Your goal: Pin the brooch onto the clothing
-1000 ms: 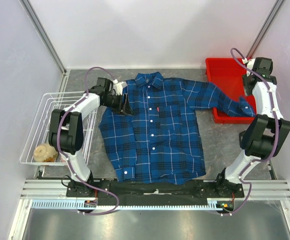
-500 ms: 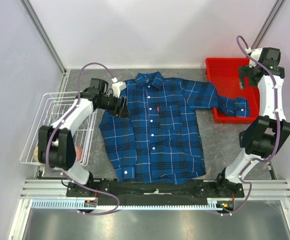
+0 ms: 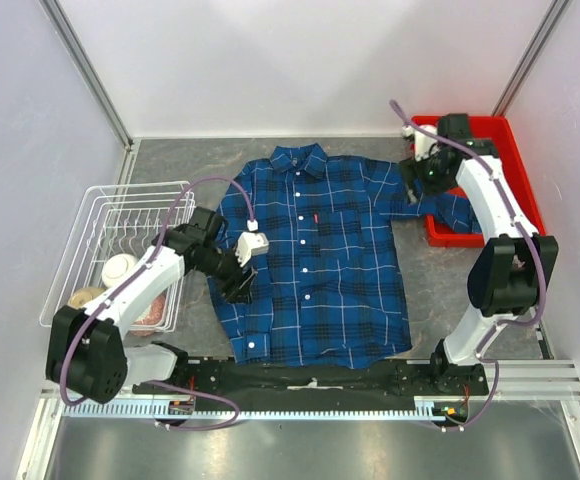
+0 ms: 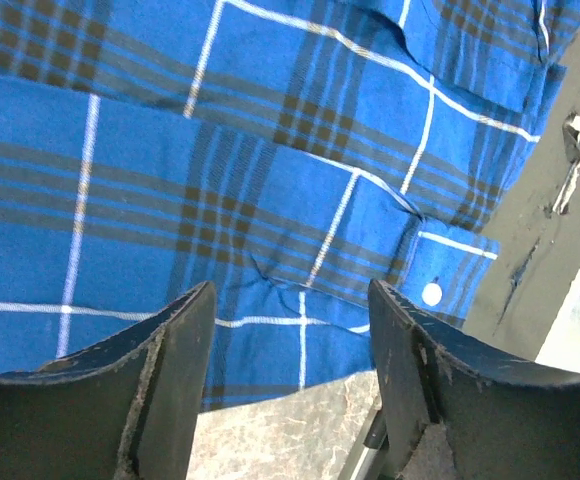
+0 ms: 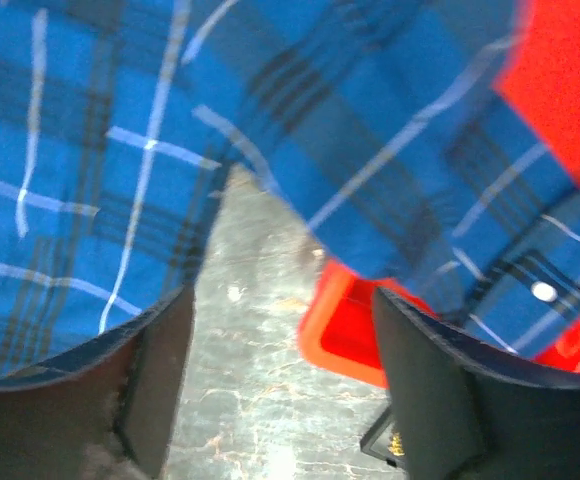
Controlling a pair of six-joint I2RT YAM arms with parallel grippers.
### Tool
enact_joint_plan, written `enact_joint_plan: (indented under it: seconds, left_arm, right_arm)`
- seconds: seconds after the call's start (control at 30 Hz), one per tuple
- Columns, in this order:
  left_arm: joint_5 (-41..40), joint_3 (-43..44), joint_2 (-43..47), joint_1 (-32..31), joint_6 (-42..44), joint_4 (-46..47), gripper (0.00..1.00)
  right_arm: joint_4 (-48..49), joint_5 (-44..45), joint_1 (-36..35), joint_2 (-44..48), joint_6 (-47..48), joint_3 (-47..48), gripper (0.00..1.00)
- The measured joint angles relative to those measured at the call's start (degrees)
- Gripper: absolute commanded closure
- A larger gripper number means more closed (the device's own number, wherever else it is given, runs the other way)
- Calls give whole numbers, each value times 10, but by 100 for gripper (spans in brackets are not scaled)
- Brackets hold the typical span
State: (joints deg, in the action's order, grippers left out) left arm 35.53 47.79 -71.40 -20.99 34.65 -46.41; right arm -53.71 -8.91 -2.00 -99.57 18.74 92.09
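Top view: the blue-and-black plaid button-up shirt (image 3: 330,270) lies flat, front up, mid-frame on the grey counter (image 3: 170,160). One sleeve end rests over the edge of the red plastic tray (image 3: 520,170) at upper right. The left hand (image 3: 240,284) hangs over the sleeve at centre left, near the white wire basket (image 3: 100,190). The right hand (image 3: 415,182) is over the other sleeve, beside the tray.

Left wrist view: the left hand (image 4: 290,290) is spread and empty above the plaid cloth (image 4: 270,150) and a cuff's white button (image 4: 431,293).

Right wrist view: the right hand (image 5: 282,295) is spread and empty above the sleeve (image 5: 370,170), the counter (image 5: 250,380) and a tray corner (image 5: 355,325).
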Motion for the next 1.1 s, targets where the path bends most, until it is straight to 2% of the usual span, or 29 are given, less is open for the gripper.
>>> enact_joint_plan:
  seconds: [0.07,0.27,0.37,0.63,0.87,1.1]
  left_arm:
    - [0,16,-18,0,-3,3,33]
    - [-26,94,-104,0,-38,48,43]
    - [-57,141,-169,0,-66,63,45]
    - [-106,247,-315,22,-139,72,46]
    - [-119,316,-367,59,-167,56,46]
    - [-130,367,-409,62,-168,38,47]
  right_arm:
    - [-1,21,25,-18,-7,37,43]
    - [28,133,127,-66,-8,138,53]
    - [42,185,146,-86,6,132,50]
    - [71,243,124,-164,-11,88,48]
    - [124,288,124,-177,-33,22,49]
    - [186,330,124,-177,-45,-58,50]
